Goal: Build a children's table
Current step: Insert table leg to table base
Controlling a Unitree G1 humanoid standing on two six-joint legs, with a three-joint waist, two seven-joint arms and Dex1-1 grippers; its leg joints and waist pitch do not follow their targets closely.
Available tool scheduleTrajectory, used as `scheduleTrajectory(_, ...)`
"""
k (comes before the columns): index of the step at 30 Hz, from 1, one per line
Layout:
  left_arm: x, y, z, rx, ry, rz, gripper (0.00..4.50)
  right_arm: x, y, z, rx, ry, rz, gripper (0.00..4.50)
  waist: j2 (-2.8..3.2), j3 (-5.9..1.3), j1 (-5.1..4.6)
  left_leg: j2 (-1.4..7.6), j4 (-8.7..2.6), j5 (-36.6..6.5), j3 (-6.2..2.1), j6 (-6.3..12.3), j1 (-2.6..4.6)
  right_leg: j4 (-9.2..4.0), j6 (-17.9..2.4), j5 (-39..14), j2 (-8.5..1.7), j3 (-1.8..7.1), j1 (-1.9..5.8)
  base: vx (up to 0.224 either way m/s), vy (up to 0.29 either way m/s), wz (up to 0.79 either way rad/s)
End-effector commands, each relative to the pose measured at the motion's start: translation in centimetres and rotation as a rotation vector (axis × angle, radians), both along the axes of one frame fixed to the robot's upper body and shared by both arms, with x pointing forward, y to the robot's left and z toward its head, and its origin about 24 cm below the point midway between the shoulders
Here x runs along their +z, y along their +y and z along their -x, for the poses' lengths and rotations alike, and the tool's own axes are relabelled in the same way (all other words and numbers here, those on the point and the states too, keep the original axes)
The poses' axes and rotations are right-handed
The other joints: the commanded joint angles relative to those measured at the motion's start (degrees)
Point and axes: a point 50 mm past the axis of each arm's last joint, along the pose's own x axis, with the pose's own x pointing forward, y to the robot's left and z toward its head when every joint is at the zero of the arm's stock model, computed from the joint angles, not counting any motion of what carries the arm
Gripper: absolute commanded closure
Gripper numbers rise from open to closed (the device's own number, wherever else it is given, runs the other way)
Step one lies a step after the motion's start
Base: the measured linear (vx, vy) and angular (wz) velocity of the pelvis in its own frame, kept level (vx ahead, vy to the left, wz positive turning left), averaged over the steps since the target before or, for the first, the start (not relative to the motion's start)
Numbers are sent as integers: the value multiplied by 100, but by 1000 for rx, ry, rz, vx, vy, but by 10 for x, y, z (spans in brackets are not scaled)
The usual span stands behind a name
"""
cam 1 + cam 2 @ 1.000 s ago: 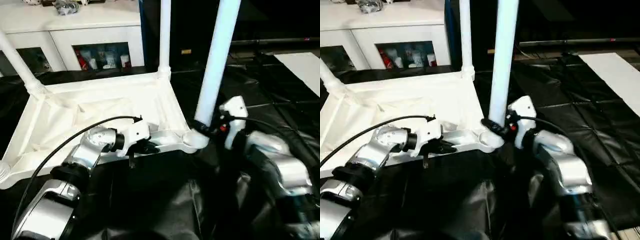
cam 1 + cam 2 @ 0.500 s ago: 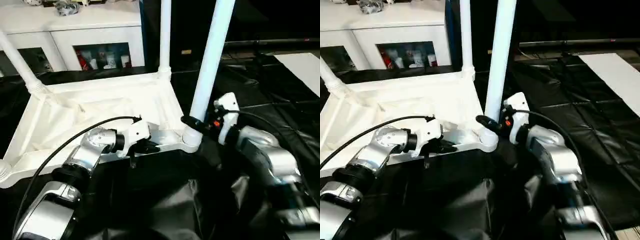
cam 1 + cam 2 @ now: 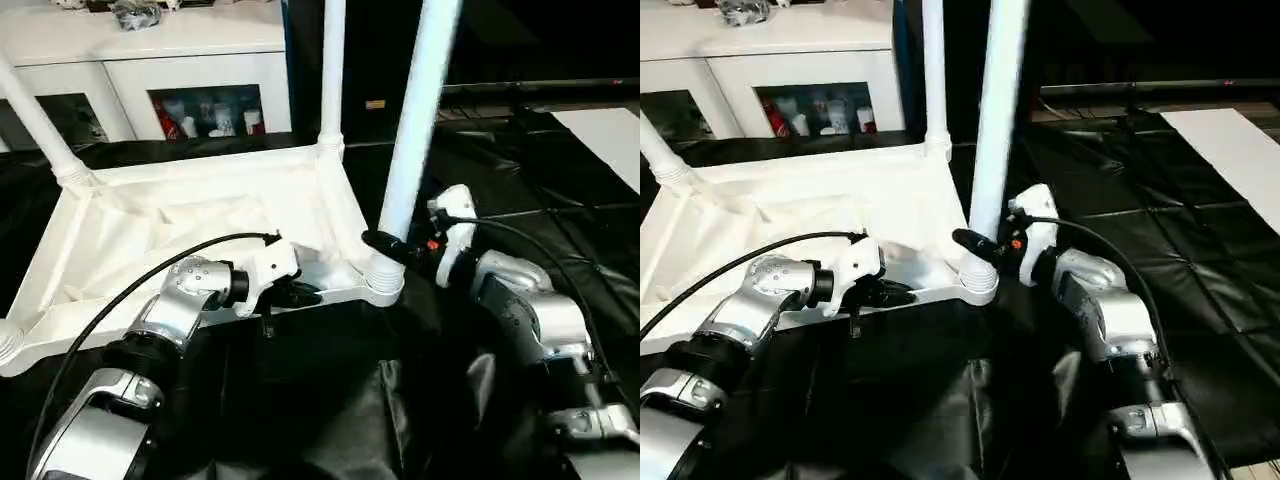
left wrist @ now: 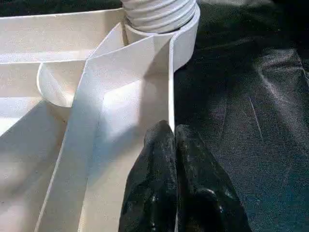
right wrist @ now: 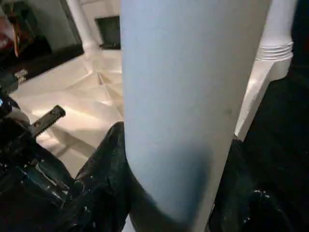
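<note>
Inverted tabletop (image 3: 180, 225) on the black sheet; four legs stand socketed; my right gripper (image 3: 392, 247) clamps the near leg (image 3: 415, 110), apparently seated; left fingers (image 4: 174, 193) pinch the rim.

A white cabinet (image 3: 170, 60) with glass doors stands behind black sheeting (image 3: 330, 400) covering the floor.

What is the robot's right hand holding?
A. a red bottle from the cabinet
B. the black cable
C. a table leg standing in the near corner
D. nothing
C: the right hand has its black fingers on either side of the white leg, just above the corner socket.
</note>
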Motion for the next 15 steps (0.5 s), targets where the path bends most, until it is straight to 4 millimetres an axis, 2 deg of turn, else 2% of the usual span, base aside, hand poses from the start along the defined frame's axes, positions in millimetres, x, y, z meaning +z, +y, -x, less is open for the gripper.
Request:
scheduleTrajectory(1, 0, 2, 0, 27, 5, 37, 450, -19, -9, 6, -64, 64, -3, 267, -74, -397, 2, 401, -468, -1491, -173, 166, 149, -346, -1187, -1508, -257, 164, 181, 0, 0, 0)
scheduleTrajectory(4, 0, 2, -1, 33, 4, 37, 450, -27, -14, 14, -103, 60, -22, 267, -83, -392, -6, 400, -482, -1620, -183, 125, 154, -371, -1121, -1695, -261, 162, 178, 0, 0, 0)
scheduleTrajectory(5, 1, 1, -1, 33, 4, 36, 450, -29, -13, 20, -101, 50, -7, 267, -64, -385, -6, 406, -491, -1677, -186, 103, 160, -382, -1090, -1761, -256, 165, 165, 0, 0, 0)
scheduleTrajectory(7, 1, 1, -1, 33, 4, 36, 450, -30, -11, 23, -91, 46, 9, 267, -79, -392, -4, 405, -493, -1670, -185, 92, 161, -381, -1067, -1731, -250, 164, 170, 0, 0, 0)
scheduleTrajectory(15, -1, -1, 2, -20, 21, 8, 450, -34, 7, 34, 86, 63, 122, 267, -82, -389, -6, 397, -492, -1670, -190, 127, 147, -377, -1056, -1735, -254, 165, 177, 0, 0, 0)
